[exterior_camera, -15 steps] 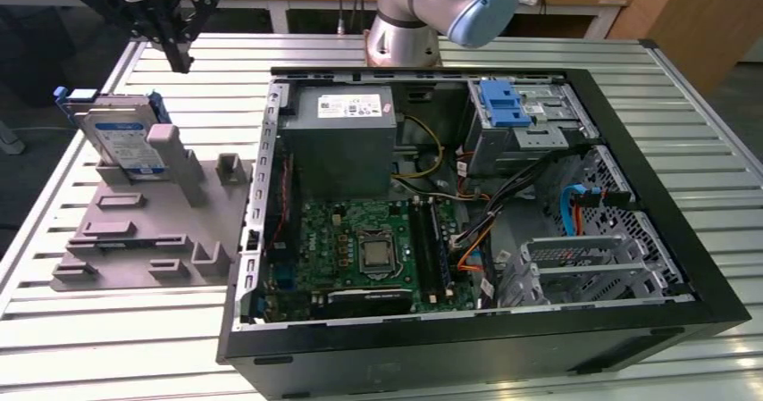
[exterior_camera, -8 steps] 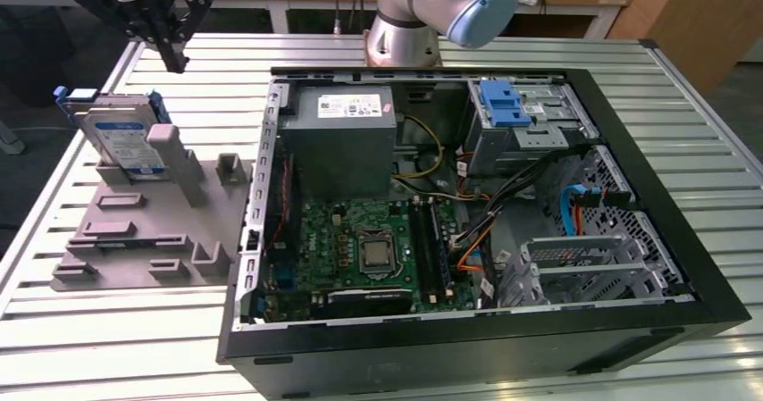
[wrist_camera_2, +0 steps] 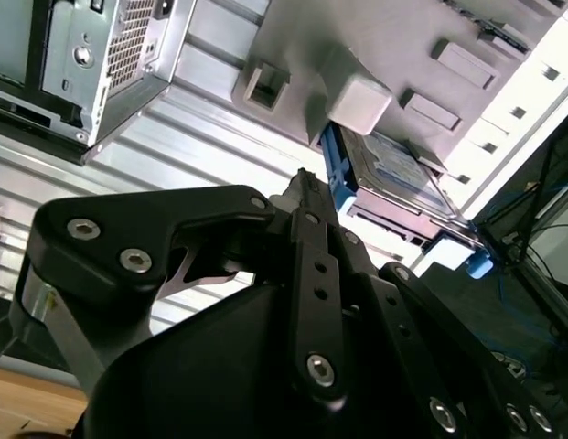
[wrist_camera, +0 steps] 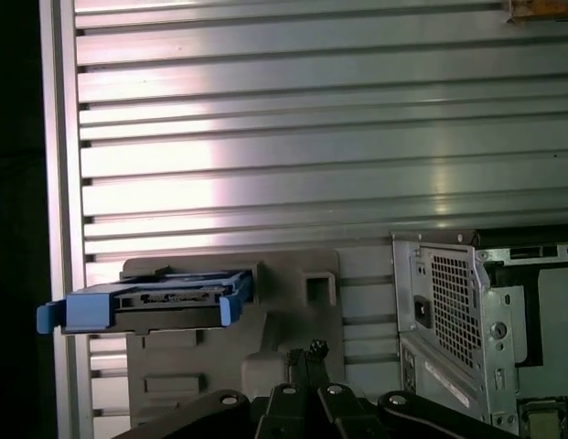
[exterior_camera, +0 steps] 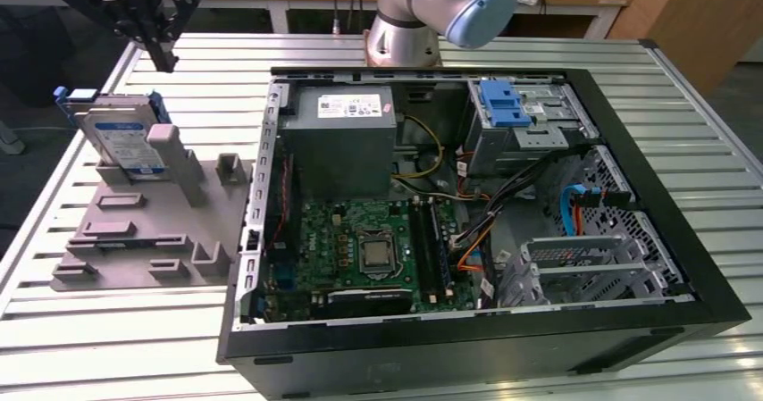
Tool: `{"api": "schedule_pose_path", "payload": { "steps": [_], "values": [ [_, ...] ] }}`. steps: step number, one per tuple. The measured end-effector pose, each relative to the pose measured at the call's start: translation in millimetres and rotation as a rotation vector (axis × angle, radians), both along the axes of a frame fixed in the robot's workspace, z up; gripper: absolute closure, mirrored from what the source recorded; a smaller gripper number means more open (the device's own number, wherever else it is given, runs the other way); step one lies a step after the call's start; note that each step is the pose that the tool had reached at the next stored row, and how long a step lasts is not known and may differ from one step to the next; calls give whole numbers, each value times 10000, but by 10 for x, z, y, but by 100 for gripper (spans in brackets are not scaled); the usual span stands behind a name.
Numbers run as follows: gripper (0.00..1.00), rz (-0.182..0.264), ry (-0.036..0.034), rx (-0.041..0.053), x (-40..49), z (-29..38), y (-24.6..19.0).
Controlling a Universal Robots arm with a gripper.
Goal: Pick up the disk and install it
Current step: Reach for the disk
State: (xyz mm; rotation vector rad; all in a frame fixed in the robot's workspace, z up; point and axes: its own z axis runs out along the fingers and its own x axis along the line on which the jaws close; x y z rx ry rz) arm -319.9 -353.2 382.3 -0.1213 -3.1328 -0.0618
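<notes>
Note that the claw (exterior_camera: pixel 161 59) hangs above the disk (exterior_camera: pixel 124 140) and clear of it. Its fingertips are drawn narrow, close together, with nothing between them.

The disk stands on edge in the grey stand (exterior_camera: pixel 143 236) below the claw, leaning against an upright post. This posture appears deliberate, as it offers the upper edge and blue rails to a grip from above.

The first wrist view shows the disk (wrist_camera: pixel 160 302) edge-on, ahead of the claw (wrist_camera: pixel 308 350).

The computer case (exterior_camera: pixel 477 240) lies to one side of the claw with its interior exposed for fitting. Treat the pickup as not yet begun.
</notes>
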Motion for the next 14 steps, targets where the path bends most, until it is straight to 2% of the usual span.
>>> {"api": "schedule_pose_path", "payload": {
  "steps": [12,14],
  "values": [
    [89,-1,0,0,-271,-19,51],
    [89,-1,0,0,-353,-29,64]
  ]
}}
